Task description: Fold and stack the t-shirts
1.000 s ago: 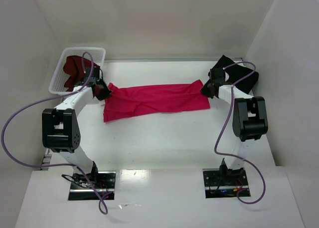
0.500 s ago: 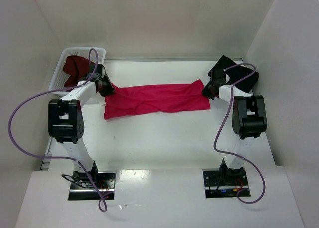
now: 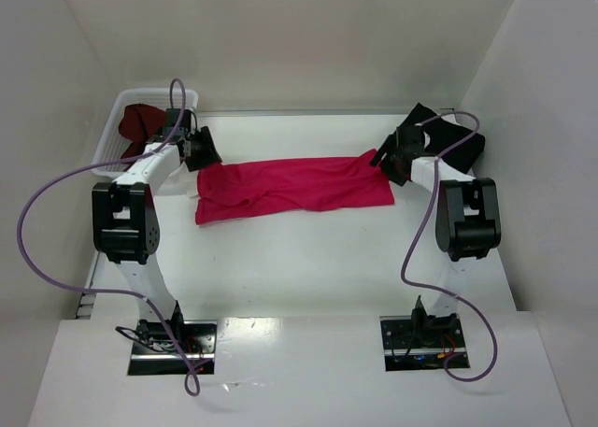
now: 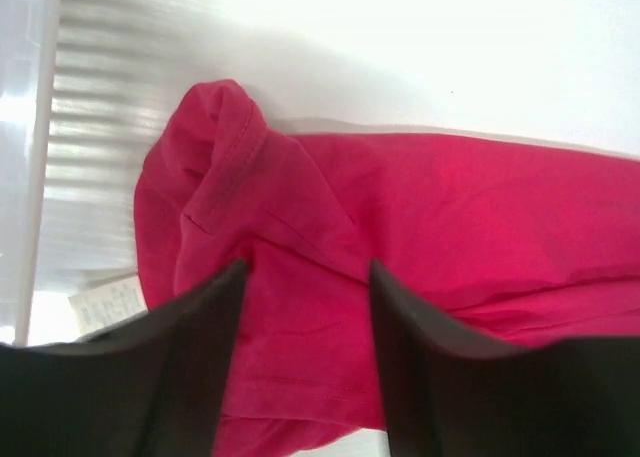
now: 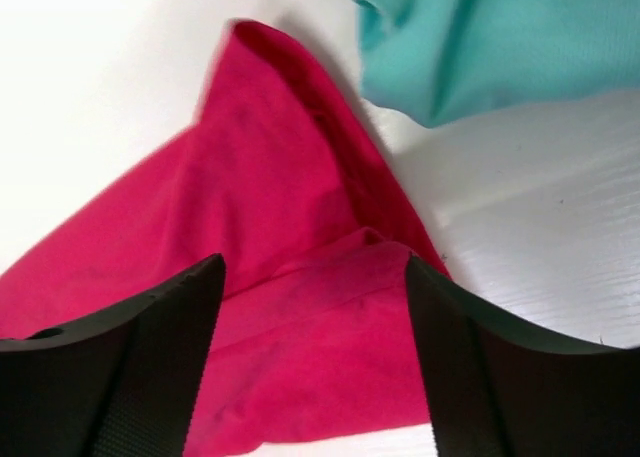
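Two grippers stand open, nothing held: left gripper [image 3: 206,154] above left end of crimson-pink t-shirt [image 3: 290,189], right gripper [image 3: 383,159] above right end. Shirt lies spread across table [image 3: 308,259] middle. Teal t-shirt [image 5: 500,37] just beside right end. Far corners: black t-shirt [image 3: 460,143] right, maroon t-shirt [image 3: 138,124] in basket [image 3: 105,145] left.

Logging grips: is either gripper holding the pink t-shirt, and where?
Nothing is held: left gripper and right gripper hover open over the ends of the crimson-pink t-shirt.
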